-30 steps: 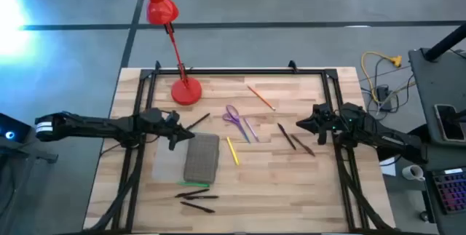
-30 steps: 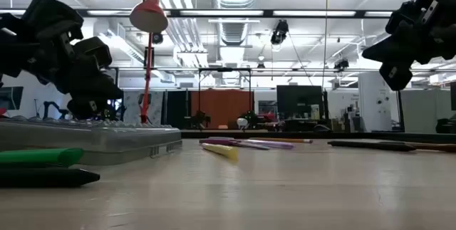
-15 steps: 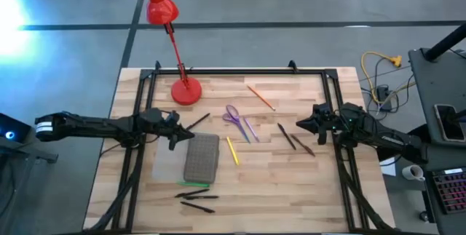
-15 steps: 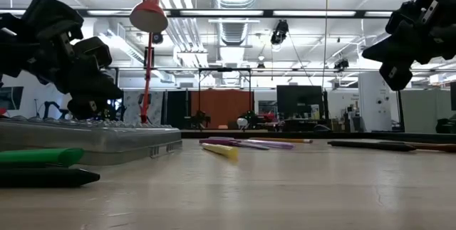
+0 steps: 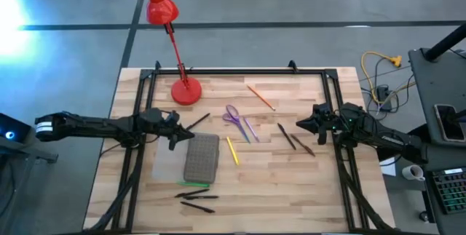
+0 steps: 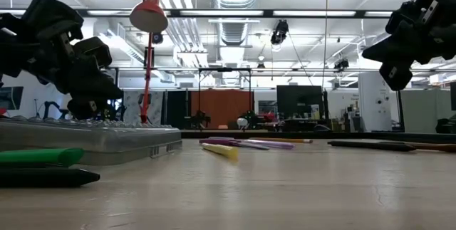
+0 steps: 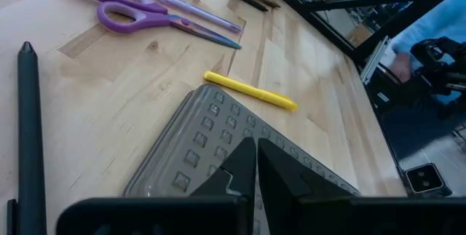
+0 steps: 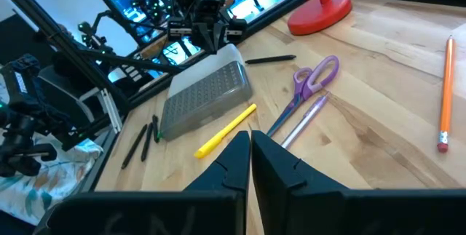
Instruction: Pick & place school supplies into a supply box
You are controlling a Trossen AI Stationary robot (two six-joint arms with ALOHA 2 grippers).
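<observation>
The supply box [image 5: 201, 156], grey gridded lid up, lies flat left of the table's middle; it also shows in the left wrist view [image 7: 211, 155]. Purple scissors [image 5: 234, 116], a purple pencil [image 5: 250, 129], a yellow pencil [image 5: 232, 150], an orange pencil [image 5: 261, 97], dark pens [image 5: 294, 140], a black pen [image 5: 197, 121], and a green marker with dark pens [image 5: 195, 190] lie flat on the table. My left gripper [image 5: 175, 141] is shut, hovering over the box's far left corner. My right gripper [image 5: 300, 124] is shut above the table, right of the dark pens.
A red desk lamp stands on its base [image 5: 186, 91] at the far left of the table, its head [image 5: 159, 8] beyond the far edge. A black frame [image 5: 240, 72] runs around the table. Bare wood lies along the near right.
</observation>
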